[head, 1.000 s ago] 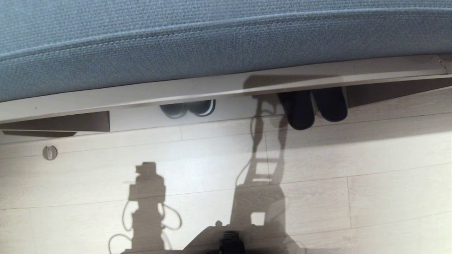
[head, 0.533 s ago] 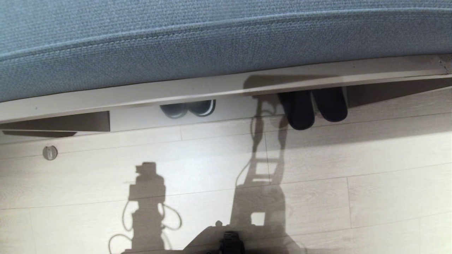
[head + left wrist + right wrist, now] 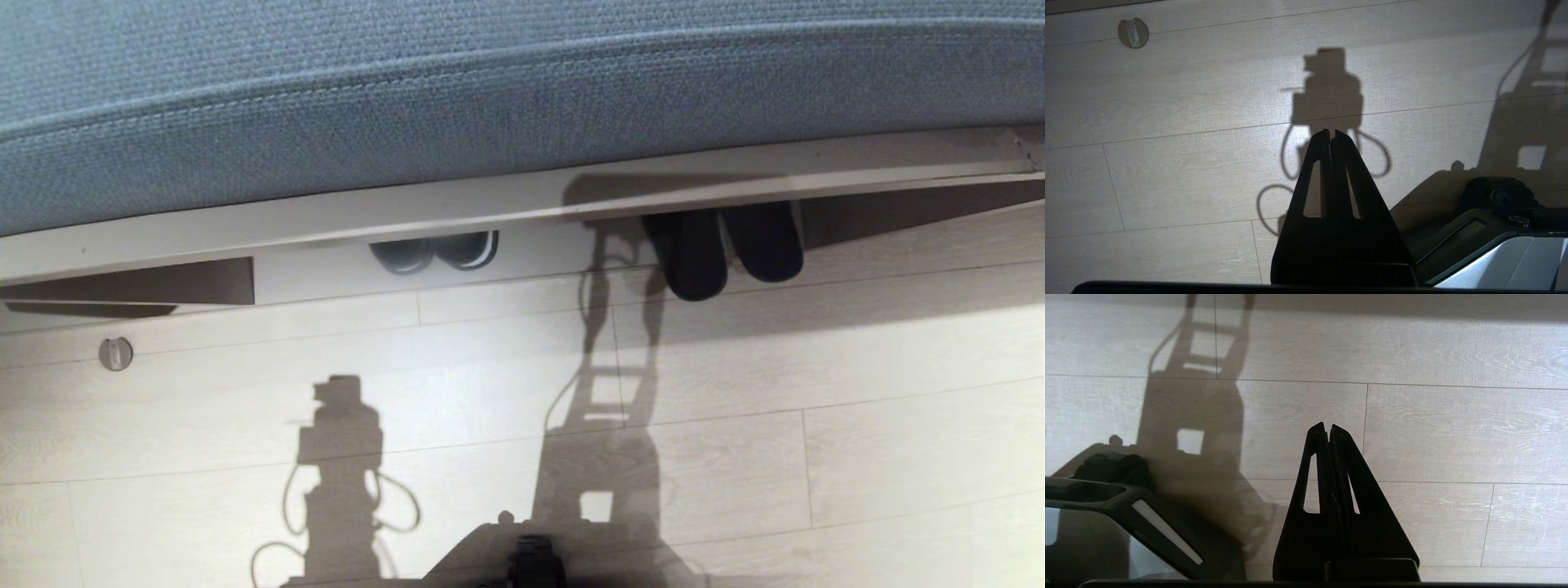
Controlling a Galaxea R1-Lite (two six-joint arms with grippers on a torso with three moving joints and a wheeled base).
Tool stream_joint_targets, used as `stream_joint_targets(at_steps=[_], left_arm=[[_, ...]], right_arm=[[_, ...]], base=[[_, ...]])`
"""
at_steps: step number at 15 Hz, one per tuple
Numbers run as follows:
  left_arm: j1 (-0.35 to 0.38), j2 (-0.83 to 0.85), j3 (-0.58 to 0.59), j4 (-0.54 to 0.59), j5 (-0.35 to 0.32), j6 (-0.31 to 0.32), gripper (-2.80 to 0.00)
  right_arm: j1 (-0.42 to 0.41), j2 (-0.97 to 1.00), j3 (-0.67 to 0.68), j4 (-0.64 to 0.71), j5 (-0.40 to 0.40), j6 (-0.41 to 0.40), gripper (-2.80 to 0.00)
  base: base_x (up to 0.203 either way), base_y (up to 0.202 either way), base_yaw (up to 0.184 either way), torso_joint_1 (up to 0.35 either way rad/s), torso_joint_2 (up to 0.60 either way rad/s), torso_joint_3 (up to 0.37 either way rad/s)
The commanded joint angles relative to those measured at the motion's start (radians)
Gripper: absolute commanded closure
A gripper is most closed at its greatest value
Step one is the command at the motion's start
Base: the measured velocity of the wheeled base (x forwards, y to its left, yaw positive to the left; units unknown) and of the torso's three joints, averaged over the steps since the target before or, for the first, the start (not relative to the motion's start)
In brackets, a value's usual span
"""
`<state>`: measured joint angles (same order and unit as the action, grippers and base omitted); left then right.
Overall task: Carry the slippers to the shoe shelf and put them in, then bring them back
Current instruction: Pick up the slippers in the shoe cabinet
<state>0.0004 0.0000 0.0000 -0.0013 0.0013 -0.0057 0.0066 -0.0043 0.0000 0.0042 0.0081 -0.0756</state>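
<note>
Slippers (image 3: 727, 245): a flat pair, dark grey-black and matte, with rounded oval ends; they lie side by side and touching, at about 1 o'clock in the head view. Their far ends are tucked under a pale wooden ledge (image 3: 522, 208); the near ends stick out over the floor. The one on the left reaches a little further out.
Other pair (image 3: 437, 249): chunkier dark shoes with a pale line round the soles, at about 11 o'clock, well apart from the slippers, also half under the ledge.
Cushion (image 3: 490, 90): blue-grey woven fabric filling the 12 o'clock band above the ledge.
Floor (image 3: 816, 367): pale wood planks carrying the robot's shadows; a small round fitting (image 3: 115, 354) sits at 9 o'clock.
Left gripper (image 3: 1332, 132): jaws pressed together, nothing between them, hanging over bare floor.
Right gripper (image 3: 1327, 426): jaws closed tip to tip, holding nothing, over bare floor and away from the slippers.
Robot base (image 3: 531, 559): a dark part at 6 o'clock.
</note>
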Motion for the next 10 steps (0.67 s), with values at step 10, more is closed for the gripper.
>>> stream_joint_targets(at_steps=[10], left_arm=[[0.0, 0.0, 0.0, 0.0, 0.0, -0.007, 0.0]], right_arm=[[0.001, 0.019, -0.103, 0.023, 0.047, 0.034, 0.0]], base=[[0.0, 0.0, 0.0, 0.0, 0.0, 0.0]])
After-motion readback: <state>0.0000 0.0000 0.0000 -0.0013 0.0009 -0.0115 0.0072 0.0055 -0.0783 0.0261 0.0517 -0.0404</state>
